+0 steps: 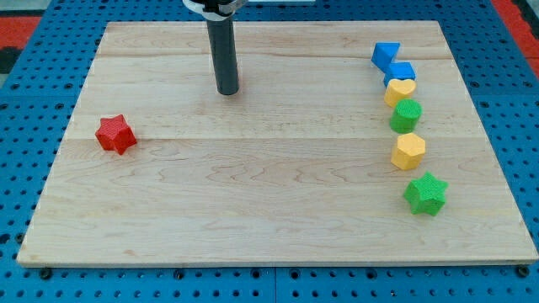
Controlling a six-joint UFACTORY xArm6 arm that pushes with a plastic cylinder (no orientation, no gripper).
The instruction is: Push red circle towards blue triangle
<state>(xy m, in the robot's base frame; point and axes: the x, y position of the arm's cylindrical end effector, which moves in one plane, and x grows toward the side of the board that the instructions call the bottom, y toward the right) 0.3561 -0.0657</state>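
Observation:
My tip (227, 92) rests on the wooden board (253, 194) at the view's upper middle. A thin red sliver, which may be the red circle (237, 79), shows at the rod's right edge; the rest of it is hidden behind the rod. The blue triangle (385, 55) lies far to the view's right near the board's top edge, at the top of a column of blocks.
Below the blue triangle run a blue cube (402, 72), a yellow heart (400, 91), a green round block (405, 115), a yellow hexagon (408, 151) and a green star (425, 194). A red star (114, 134) lies at the left.

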